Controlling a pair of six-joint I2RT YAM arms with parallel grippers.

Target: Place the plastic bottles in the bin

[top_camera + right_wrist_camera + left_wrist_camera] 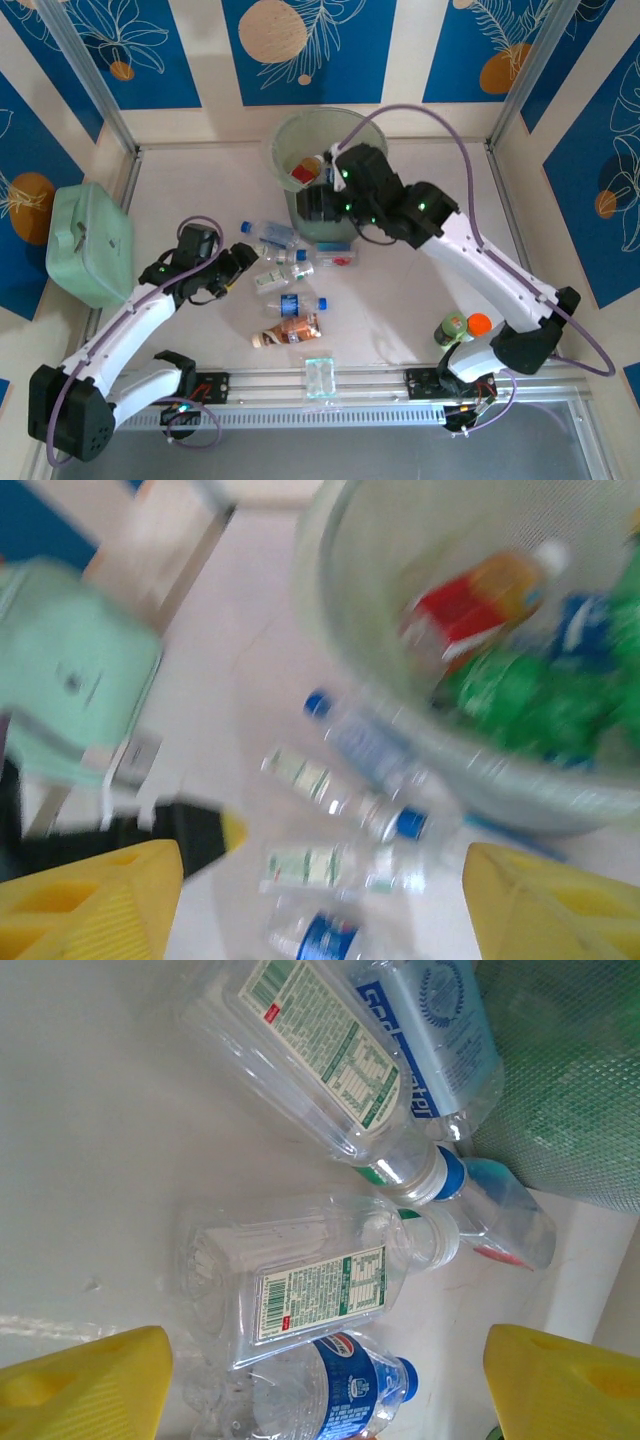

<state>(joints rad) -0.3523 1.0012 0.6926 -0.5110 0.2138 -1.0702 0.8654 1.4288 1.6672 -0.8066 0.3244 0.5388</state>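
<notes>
Nearest the arm bases, a reddish-brown bottle (pixel 288 330) lies on its side on the pale counter (pixel 390 310), its label too small to read. Just beyond it lies a blue-capped clear bottle (pixel 345 1385) whose blue label bears a round red, white and blue emblem. The left pincer (pixel 325 1390) hangs over this cluster, its yellow fingers (pixel 85 1385) spread wide with nothing gripped. Next comes a flat-sided clear bottle (pixel 300 1280) with a white and green label showing a barcode and a table of print too fine to read. A second flat-sided bottle (pixel 330 1060) with the same kind of label lies farther on, beside a blue-labelled bottle (pixel 430 1030) with white letters ending in "ater" and a round crest. A red-marked bottle (pixel 335 262) lies at the foot of the bin (pixel 300 130). Off to the left stands a mint green box (pixel 85 240). The right pincer (pixel 320 900) hovers at the bin's near wall, spread wide and empty. Inside the bin lie an orange bottle (pixel 480 605) with a red label and white cap, and green bottles (pixel 520 705), all blurred.
</notes>
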